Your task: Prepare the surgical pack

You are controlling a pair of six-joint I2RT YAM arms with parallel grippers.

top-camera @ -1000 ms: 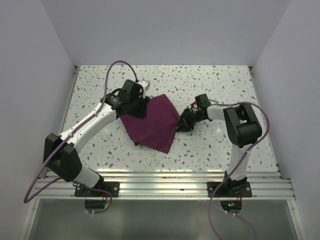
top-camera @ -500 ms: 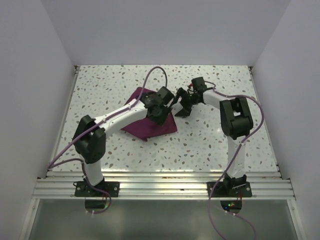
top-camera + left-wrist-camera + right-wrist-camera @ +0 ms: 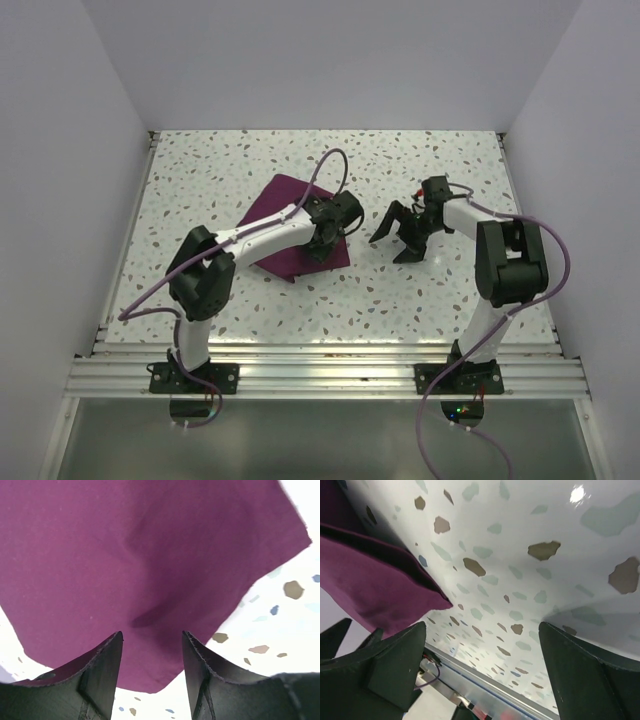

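since a second ago the surgical pack (image 3: 283, 195) has gone from a spread diamond to a smaller folded patch. my left arm has swung across it and my right has backed off.

table (image 3: 220, 160): speckled. the pack lies flat on it, left of centre.

pack: looks folded over at least once. the edges are not square and the left wrist view shows one soft crease. i judge it part done, with more folding and squaring left.

left gripper (image 3: 322, 245): over the pack's right corner, fingers moderately apart, nothing pinched.

right gripper (image 3: 395, 245): spread wide, empty, right of the pack and clear of it.

hidden: the layers under the fold, anything wrapped inside, and whether my left fingertips touch the cloth.
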